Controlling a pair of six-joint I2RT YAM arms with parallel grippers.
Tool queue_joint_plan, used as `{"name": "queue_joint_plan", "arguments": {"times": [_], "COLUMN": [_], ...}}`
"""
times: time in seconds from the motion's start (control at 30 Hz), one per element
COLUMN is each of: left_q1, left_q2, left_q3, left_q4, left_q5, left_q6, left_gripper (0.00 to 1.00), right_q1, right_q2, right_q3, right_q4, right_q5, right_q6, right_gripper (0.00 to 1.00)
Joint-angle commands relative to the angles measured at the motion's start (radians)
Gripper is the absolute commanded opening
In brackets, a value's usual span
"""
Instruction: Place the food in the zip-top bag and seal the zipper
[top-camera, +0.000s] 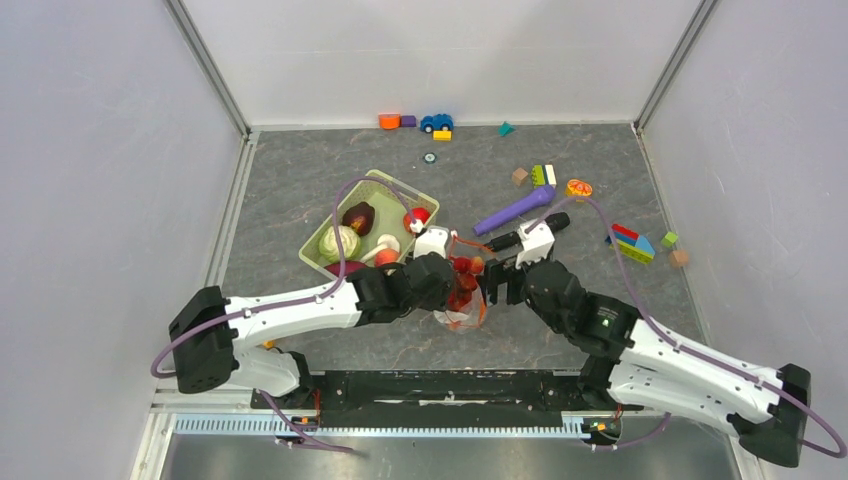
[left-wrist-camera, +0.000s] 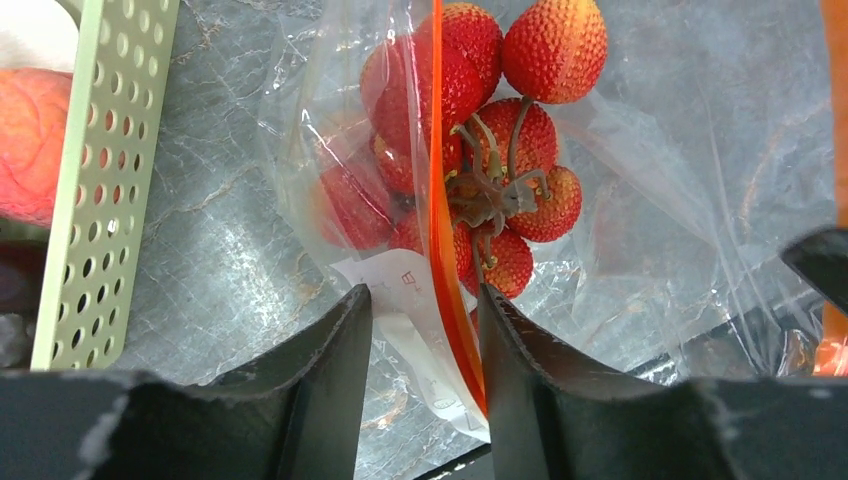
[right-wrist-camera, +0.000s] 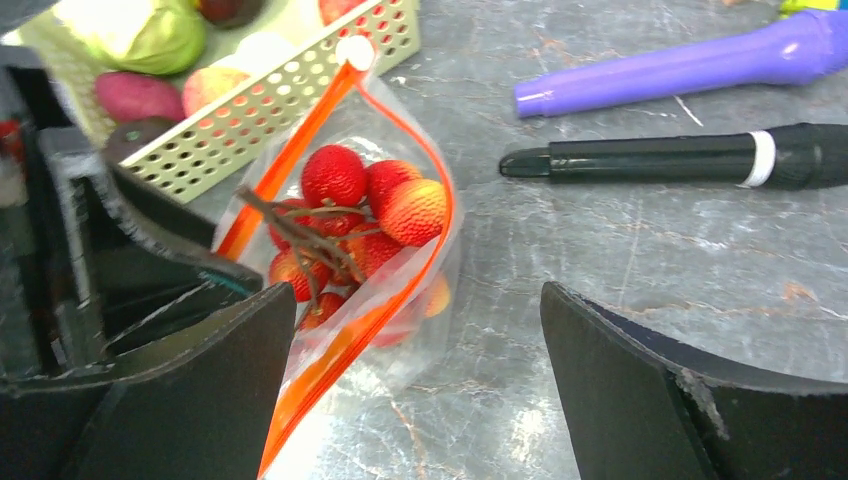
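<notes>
Bag status: zip-top bag (top-camera: 462, 300) lay on the table (right-wrist-camera: 620, 300) between the 2 arms, just beside the green basket (right-wrist-camera: 260, 115), with its mouth gaping. 1 cluster of red bumpy berries (left-wrist-camera: 520, 140) sat inside. The cabbage (right-wrist-camera: 150, 35), peach apple (right-wrist-camera: 215, 85) and other pieces were in the basket, not bagged.

Left gripper (left-wrist-camera: 425, 300): jaws part-way apart, straddling 1 end of the zipper (left-wrist-camera: 437, 200) next to the white label (left-wrist-camera: 400, 290). A gap showed beside the film, so I read it as not clamped. Right gripper (right-wrist-camera: 418, 292): spread wide and holding nothing, with the bag in the gap close to 1 finger.

Handling, my read:
- **Film:** it looked thin, crinkly and slick, with no stiffness of its own. It would likely fold and slide on the table rather than stay put.
- **Berries:** they looked light, so they gave little ballast.
- **Zipper strip:** it was the only firm part. Best hold was at its end, pads flat across both tracks. A grip on bare film would probably slip or skew the mouth.
- **Arm roles:** 1 gripper should anchor an end while the other feeds food or runs the seal.
- **Toys:** they looked rigid and light. Round ones could squirt out of a 2-finger pinch, so grip across the middle.
</notes>
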Motion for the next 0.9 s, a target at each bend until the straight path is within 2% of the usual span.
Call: {"name": "queue_joint_plan", "arguments": {"times": [0.0, 0.07, 0.17, 0.3, 0.33, 0.4, 0.6, 0.73, 0.87], "left_q1": [0.004, 0.003, 0.01, 0.016, 0.016, 0.016, 0.016, 0.017, 0.017], "left_q2": [0.026, 0.051, 0.089, 0.09, 0.08, 0.044, -0.141, -0.253, -0.333], "left_q3": [0.045, 0.053, 0.082, 0.097, 0.097, 0.087, 0.048, 0.043, 0.045], "left_q4": [0.052, 0.068, 0.066, 0.064, 0.069, 0.105, 0.272, 0.338, 0.339], "left_q5": [-0.052, -0.063, -0.075, -0.086, -0.09, -0.084, -0.018, 0.038, 0.021], "left_q6": [0.016, 0.03, 0.034, 0.038, 0.043, 0.071, 0.175, 0.237, 0.274], "left_gripper": [0.46, 0.41, 0.24, 0.02, 0.02, 0.02, 0.02, 0.02, 0.02], "right_q1": [-0.051, -0.081, -0.126, -0.144, -0.143, -0.144, -0.144, -0.145, -0.145], "right_q2": [0.118, 0.176, 0.249, 0.278, 0.271, 0.241, 0.144, 0.081, 0.021], "right_q3": [0.096, 0.12, 0.129, 0.12, 0.113, 0.098, 0.116, 0.133, 0.173], "right_q4": [-0.026, -0.019, 0.007, 0.047, 0.061, 0.098, 0.131, 0.129, 0.101], "right_q5": [0.073, 0.062, 0.012, -0.04, -0.041, -0.053, -0.076, -0.073, -0.061], "right_q6": [0.04, 0.041, 0.042, 0.04, 0.032, 0.004, -0.063, -0.062, -0.089], "right_gripper": [0.96, 0.89, 0.74, 0.37, 0.29, 0.2, 0.06, 0.01, 0.0]}}
